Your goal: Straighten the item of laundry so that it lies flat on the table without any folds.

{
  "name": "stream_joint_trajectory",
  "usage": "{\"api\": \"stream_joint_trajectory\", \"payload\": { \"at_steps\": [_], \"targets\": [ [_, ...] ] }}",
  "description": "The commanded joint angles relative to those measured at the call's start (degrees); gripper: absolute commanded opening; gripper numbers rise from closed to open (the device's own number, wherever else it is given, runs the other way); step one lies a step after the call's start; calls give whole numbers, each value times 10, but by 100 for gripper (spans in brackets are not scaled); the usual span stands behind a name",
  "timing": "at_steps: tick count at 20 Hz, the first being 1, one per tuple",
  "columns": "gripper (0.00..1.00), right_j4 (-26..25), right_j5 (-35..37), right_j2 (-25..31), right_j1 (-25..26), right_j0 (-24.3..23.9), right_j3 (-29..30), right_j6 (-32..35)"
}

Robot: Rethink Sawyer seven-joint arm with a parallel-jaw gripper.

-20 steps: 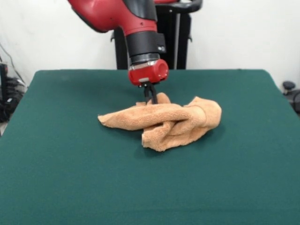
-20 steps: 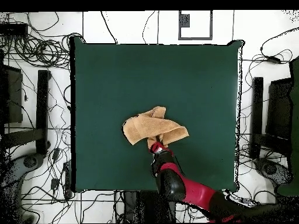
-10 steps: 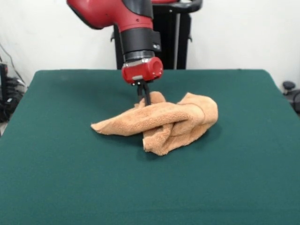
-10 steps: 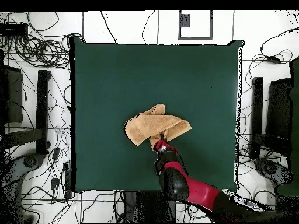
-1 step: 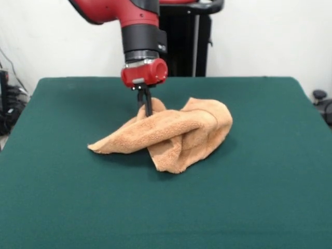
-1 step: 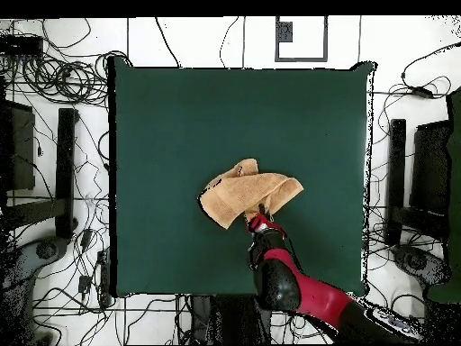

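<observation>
Mid-desk (image 5: 62,207), fingers (image 5: 144,108) clenched on towel (image 5: 176,135) at its far edge; crumpled bulk trails toward front-view right, long axis across the desk, folds remain.

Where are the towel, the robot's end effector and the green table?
towel (image 5: 176,136): front view, on its bunched middle fold.
end effector (image 5: 146,108): front view, at the black tips pinching the towel's raised edge.
table (image 5: 62,197): front view, on bare green cloth.

Orange-tan terry towel (image 5: 176,132) bunched and folded, one corner lifted, mid green table (image 5: 249,197)
</observation>
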Motion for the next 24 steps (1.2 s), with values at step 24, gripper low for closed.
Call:
{"api": "stream_joint_trajectory", "payload": {
  "at_steps": [24],
  "targets": [
    [0, 27, 159, -119, -94, 88, -35, 57]
  ]
}}
